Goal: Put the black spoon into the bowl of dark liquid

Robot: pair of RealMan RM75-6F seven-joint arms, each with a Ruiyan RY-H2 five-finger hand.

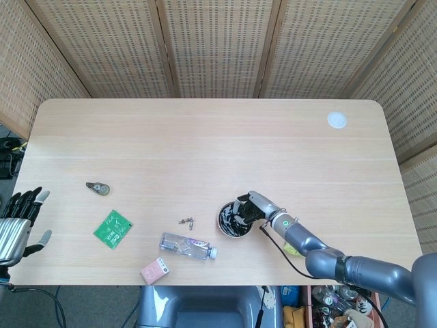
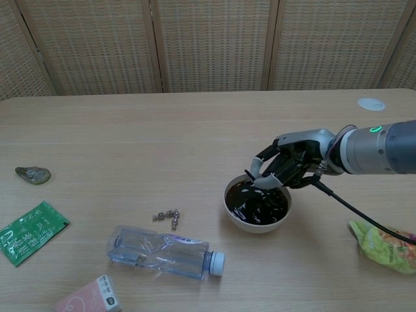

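The white bowl [image 2: 255, 226] of dark liquid stands on the table near the front, right of centre, and shows in the head view too [image 1: 222, 223]. My right hand [image 2: 291, 166] hovers over the bowl's far right rim, fingers curled around the black spoon [image 2: 249, 175]. Only the thin end of its handle pokes out to the left of the fingers; the rest is hidden by the hand and the dark liquid. In the head view the right hand [image 1: 259, 208] sits at the bowl's right edge. My left hand [image 1: 17, 225] hangs off the table's left front corner, fingers spread, holding nothing.
A clear bottle [image 2: 162, 251] lies left of the bowl, with a small metal chain [image 2: 167, 215] beyond it. A pink box [image 2: 88, 298], a green packet [image 2: 29, 231] and a dark oval object [image 2: 32, 173] lie further left. A yellow-green snack bag [image 2: 383, 244] lies at the right, a white disc [image 2: 371, 103] far back.
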